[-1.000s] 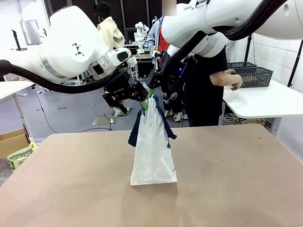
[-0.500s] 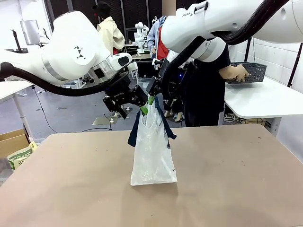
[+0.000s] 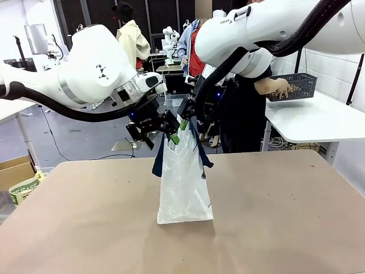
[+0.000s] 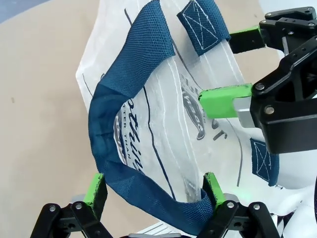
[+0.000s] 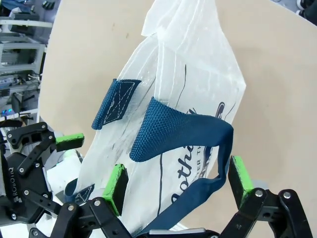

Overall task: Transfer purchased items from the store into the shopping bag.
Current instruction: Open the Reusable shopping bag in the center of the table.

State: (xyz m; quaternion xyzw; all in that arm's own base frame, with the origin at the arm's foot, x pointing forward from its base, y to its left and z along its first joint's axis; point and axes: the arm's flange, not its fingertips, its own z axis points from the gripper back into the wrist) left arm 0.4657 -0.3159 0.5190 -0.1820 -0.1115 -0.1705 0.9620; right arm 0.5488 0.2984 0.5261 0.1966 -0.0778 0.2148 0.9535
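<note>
Standing behind shopping bag (image 3: 183, 182): person (image 3: 248, 123) w/ mesh basket (image 3: 301, 85).

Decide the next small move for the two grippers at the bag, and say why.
Probably ease the left gripper and right gripper slightly apart to widen the shopping bag's mouth. Each gripper is open with a navy strap across its fingers, the mouth looks narrow, and the person's hand is at the mesh basket.

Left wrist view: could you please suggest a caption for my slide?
Navy strap handle of the shopping bag looped between the left gripper's open jaws, right gripper opposite.
</note>
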